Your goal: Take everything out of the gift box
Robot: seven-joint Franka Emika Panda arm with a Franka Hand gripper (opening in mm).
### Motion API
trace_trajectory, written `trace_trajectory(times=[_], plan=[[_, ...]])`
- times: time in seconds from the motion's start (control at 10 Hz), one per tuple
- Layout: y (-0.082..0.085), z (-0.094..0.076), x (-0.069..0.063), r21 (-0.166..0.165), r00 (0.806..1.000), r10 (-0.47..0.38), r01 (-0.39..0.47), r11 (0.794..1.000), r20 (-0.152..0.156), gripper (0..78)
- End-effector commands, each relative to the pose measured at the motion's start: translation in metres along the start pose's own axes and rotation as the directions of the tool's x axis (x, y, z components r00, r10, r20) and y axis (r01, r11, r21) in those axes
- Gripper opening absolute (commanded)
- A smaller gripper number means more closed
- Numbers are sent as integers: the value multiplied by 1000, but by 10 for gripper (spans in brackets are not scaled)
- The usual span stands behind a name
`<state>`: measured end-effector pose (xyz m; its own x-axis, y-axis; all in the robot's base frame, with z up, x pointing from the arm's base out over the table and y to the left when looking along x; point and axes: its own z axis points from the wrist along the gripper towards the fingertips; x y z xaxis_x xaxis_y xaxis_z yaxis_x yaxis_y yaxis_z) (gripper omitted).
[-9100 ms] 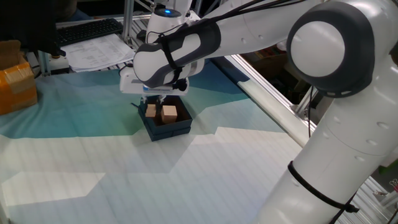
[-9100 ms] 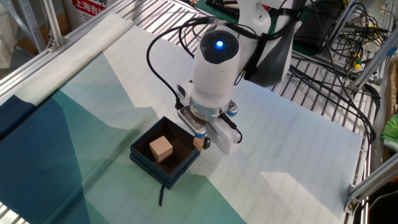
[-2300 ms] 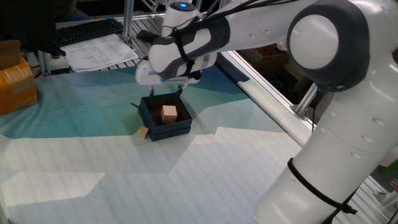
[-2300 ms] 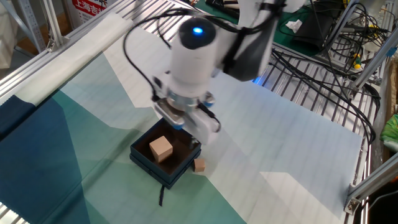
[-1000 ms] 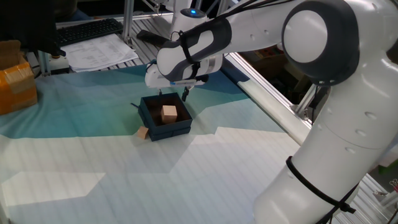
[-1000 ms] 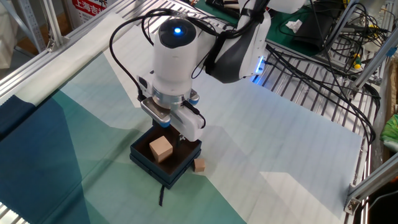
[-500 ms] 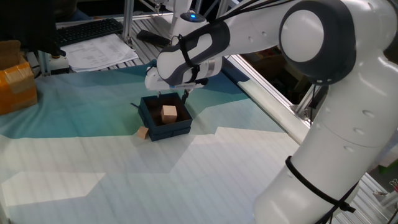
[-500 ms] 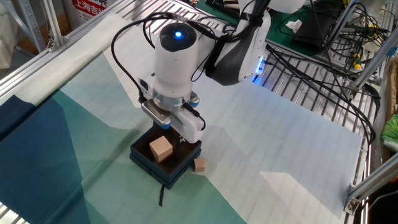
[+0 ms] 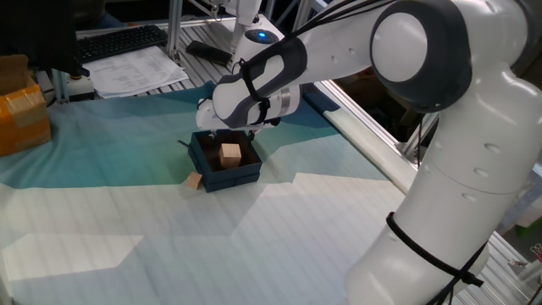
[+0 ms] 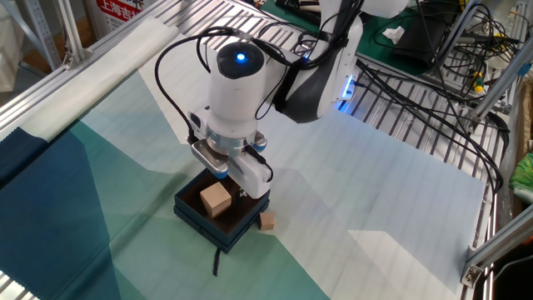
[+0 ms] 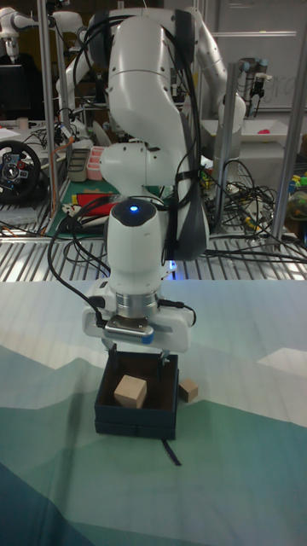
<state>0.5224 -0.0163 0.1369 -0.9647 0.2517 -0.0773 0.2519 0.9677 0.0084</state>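
Note:
The dark navy gift box (image 9: 229, 179) (image 10: 202, 223) (image 11: 136, 420) sits on the teal and white cloth. One tan wooden cube (image 9: 229, 153) (image 10: 216, 199) (image 11: 130, 392) lies inside it. A smaller tan block (image 9: 196, 180) (image 10: 266, 221) (image 11: 188, 391) rests on the cloth just outside the box wall. My gripper (image 9: 233, 135) (image 10: 223, 182) (image 11: 136, 358) hangs low right over the box, open, fingers pointing down on either side of the cube and holding nothing. The wrist hides the box's far edge.
An orange-brown carton (image 9: 21, 114) stands at the far left, with papers (image 9: 135, 69) and a keyboard (image 9: 118, 41) behind. A dark strap (image 10: 216, 262) trails from the box. Metal rails (image 10: 433, 142) and cables border the cloth.
The smaller block, once in my gripper, lies outside the box. Over the last second my gripper has come down closer over the cube. The box and the cube inside it have stayed still.

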Motion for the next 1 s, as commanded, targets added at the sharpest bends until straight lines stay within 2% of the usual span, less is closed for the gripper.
trace_trajectory(times=[0.1, 0.5, 0.7, 1.0], plan=[[0, -1, -1, -4, 1000, 14, -14, 1000, 3, 775], [0, -1, -1, -4, 999, 40, -40, 999, -2, 775], [0, -1, -1, 6, 997, 53, -53, 999, -61, 775], [1, 1, -1, 6, 994, 92, -92, 996, -58, 775]])
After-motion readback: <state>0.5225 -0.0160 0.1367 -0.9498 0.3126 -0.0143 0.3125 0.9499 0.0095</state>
